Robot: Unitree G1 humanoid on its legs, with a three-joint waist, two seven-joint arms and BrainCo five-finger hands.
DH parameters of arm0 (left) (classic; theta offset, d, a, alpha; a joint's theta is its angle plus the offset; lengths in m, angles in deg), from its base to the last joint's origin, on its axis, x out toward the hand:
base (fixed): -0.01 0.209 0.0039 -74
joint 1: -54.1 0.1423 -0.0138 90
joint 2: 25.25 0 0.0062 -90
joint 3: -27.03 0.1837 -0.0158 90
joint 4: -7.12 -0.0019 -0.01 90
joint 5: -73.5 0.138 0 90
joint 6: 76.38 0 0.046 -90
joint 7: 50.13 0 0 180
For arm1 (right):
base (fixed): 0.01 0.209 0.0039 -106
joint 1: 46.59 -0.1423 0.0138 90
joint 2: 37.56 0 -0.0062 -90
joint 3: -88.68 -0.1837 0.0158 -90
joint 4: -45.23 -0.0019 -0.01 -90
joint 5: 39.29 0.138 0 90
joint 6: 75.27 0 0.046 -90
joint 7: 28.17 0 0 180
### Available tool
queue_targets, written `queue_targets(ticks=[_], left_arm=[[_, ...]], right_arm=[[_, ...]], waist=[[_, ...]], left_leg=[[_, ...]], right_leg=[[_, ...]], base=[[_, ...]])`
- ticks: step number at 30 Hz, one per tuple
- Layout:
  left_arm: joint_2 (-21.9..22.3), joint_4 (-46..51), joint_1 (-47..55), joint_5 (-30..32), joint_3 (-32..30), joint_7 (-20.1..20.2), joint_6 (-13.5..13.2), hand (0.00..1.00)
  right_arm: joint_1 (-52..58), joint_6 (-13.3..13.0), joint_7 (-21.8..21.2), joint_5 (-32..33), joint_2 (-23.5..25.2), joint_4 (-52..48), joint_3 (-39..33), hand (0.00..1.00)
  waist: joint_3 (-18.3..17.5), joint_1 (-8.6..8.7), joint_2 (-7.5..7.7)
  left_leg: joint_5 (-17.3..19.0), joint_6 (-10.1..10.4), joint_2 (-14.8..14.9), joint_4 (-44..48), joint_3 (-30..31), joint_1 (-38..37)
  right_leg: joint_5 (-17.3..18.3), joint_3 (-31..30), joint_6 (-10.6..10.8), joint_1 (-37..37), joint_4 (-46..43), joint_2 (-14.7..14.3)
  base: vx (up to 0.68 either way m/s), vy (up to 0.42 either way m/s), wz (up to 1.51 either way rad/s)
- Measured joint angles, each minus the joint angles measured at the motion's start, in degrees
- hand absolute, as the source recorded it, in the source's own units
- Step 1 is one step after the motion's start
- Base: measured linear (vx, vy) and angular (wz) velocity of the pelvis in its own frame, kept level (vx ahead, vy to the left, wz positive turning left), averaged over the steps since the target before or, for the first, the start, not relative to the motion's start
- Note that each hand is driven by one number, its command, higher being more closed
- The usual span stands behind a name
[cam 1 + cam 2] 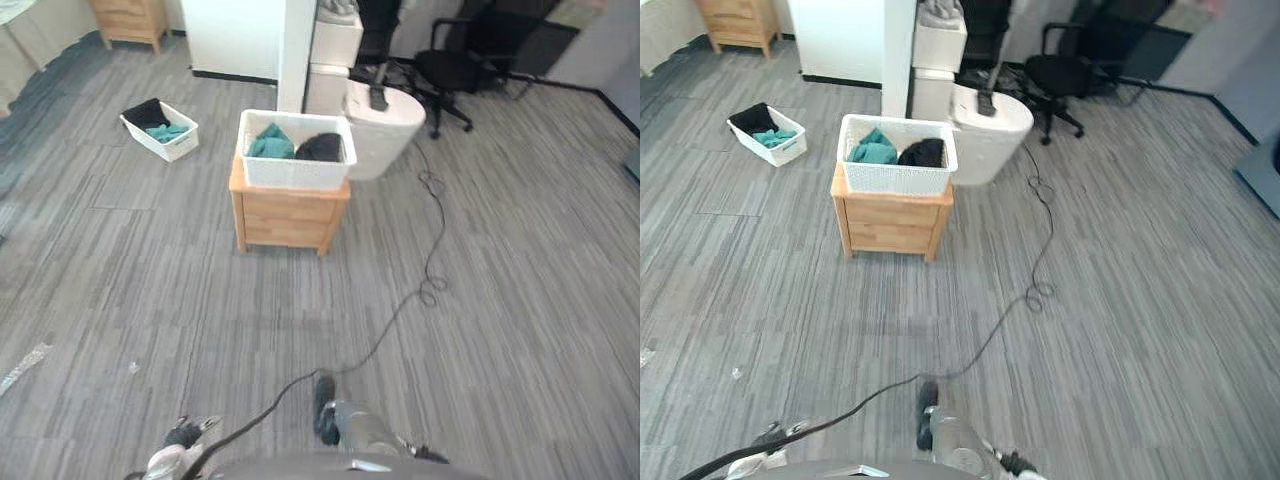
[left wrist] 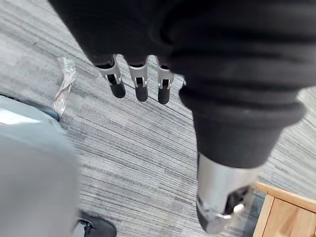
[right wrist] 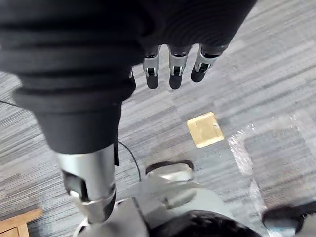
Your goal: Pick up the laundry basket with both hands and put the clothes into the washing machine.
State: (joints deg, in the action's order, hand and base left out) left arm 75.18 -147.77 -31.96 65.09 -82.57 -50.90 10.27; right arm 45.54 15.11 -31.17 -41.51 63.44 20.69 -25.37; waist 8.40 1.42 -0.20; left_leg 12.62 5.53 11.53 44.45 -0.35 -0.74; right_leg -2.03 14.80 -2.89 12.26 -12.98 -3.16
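An office-like room set up for laundry: grey carpet tiles (image 1: 520,300), a black swivel chair (image 1: 450,70) at upper right, and (centre frame) a white laundry basket (image 1: 295,176) on a wooden cabinet (image 1: 288,220) beside a white washing machine (image 1: 388,135).

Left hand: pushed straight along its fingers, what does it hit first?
Likely the bare carpet floor: the left hand hangs open, fingers pointing down at it. The clear plastic scrap lies off to one side, probably missed.
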Motion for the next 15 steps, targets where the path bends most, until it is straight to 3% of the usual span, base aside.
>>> queue_targets(ticks=[1, 2, 4, 6, 8, 10, 11, 12, 13, 14, 15], left_arm=[[0.8, 0.3, 1.0, 0.0, 0.3, 0.1, 0.2, 0.0], [1.5, 0.6, 0.9, -0.2, 1.1, 0.3, 0.5, 0.0], [0.6, 2.0, 0.6, -0.3, 3.4, 0.0, 0.3, 0.0], [0.0, 4.2, 0.5, -0.5, 5.8, -0.3, -0.5, 0.0], [0.0, 6.1, 0.5, -1.6, 7.8, -0.6, -1.5, 0.0], [0.9, 6.4, 0.8, -2.4, 9.2, -1.5, -1.7, 0.0], [1.2, 6.3, 1.2, -2.7, 9.7, -1.6, -1.7, 0.0], [1.4, 5.9, 1.8, -2.7, 9.8, -1.7, -1.7, 0.0], [1.1, 3.6, 2.5, -2.7, 9.8, -1.7, -1.6, 0.0], [0.7, 3.2, 2.4, -2.7, 10.0, -1.7, -1.5, 0.0], [-2.0, 2.7, 2.5, -2.6, 11.8, -1.6, -1.6, 0.0]], right_arm=[[-0.9, -0.1, 0.4, -0.3, -1.0, -1.6, 3.9, 0.0], [-2.3, -0.2, 0.6, -0.4, -1.8, -1.6, 6.5, 0.0], [-5.4, -0.2, 0.8, -0.4, -1.5, -1.5, 10.0, 0.0], [-7.6, -0.4, 1.0, -0.3, -1.0, -1.5, 12.4, 0.0], [-10.4, -0.9, 1.6, 0.0, -0.1, -1.6, 13.5, 0.0], [-11.4, -1.9, 2.2, 0.8, -0.8, -2.1, 15.1, 0.0], [-11.3, -2.1, 2.3, 0.8, -1.1, -2.7, 15.3, 0.0], [-11.0, -2.4, 2.3, 0.8, -1.5, -3.4, 16.0, 0.0], [-8.6, -2.4, 2.4, 0.7, -1.9, -3.7, 16.0, 0.0], [-7.3, -2.4, 2.4, 0.7, -1.5, -3.6, 16.1, 0.0], [-4.8, -2.4, 2.4, 0.8, -0.4, -2.8, 15.6, 0.0]], waist=[[0.5, -1.55, -0.98], [1.1, -2.47, -1.2], [2.1, -3.11, -0.07], [2.6, -3.84, 0.79], [2.8, -5.0, 1.19], [1.6, -5.62, -0.65], [1.3, -5.95, -1.25], [1.0, -6.01, -1.8], [0.2, -5.75, -1.91], [0.0, -5.6, -0.31], [-0.7, -4.58, 3.06]], left_leg=[[-10.0, 1.2, 2.2, 11.9, 0.1, 5.1], [-8.8, 0.9, 2.4, 20.5, 0.0, 9.1], [-4.0, 1.0, 1.2, 24.7, -1.5, 13.6], [-0.4, 0.2, 0.9, 19.9, -4.6, 17.3], [0.7, -0.2, -2.4, 0.1, -6.4, 20.7], [-5.8, 0.3, -4.9, -25.4, -5.7, 20.6], [-8.0, -0.4, -5.0, -28.9, -5.7, 20.9], [-9.4, -2.4, -5.4, -29.4, -5.8, 21.5], [-15.6, -6.8, -6.9, -25.6, -4.3, 21.1], [-15.2, -6.7, -7.8, -25.7, -4.5, 20.1], [-14.2, -7.0, -10.5, -29.0, -5.3, 16.7]], right_leg=[[1.6, -1.3, -0.7, -2.7, 0.8, -2.1], [2.0, -3.2, -0.6, -6.3, 2.3, -3.2], [2.0, -5.6, -0.6, -13.2, 5.7, -2.8], [2.0, -7.5, -0.6, -19.3, 7.9, -1.8], [4.2, -9.2, 3.1, -23.3, 8.4, 0.3], [7.9, -10.3, 5.4, -25.2, 9.7, 0.6], [9.9, -11.0, 5.8, -25.7, 9.8, 0.5], [13.0, -11.3, 6.2, -26.7, 9.4, 0.6], [17.7, -12.6, 7.5, -27.3, 2.8, 1.5], [18.6, -12.7, 8.0, -25.8, -2.0, 2.7], [17.3, -12.5, 9.1, -18.6, -18.7, 5.7]], base=[[0.83, -0.372, -0.67], [0.67, -0.286, -0.74], [0.61, -0.233, -0.41], [0.55, -0.139, -0.21], [0.54, -0.028, -0.36], [0.53, 0.09, -0.56], [0.41, 0.137, -0.63], [0.55, 0.252, -0.58], [0.55, 0.245, -0.4], [0.77, 0.306, -0.09], [0.53, 0.175, 0.15]])
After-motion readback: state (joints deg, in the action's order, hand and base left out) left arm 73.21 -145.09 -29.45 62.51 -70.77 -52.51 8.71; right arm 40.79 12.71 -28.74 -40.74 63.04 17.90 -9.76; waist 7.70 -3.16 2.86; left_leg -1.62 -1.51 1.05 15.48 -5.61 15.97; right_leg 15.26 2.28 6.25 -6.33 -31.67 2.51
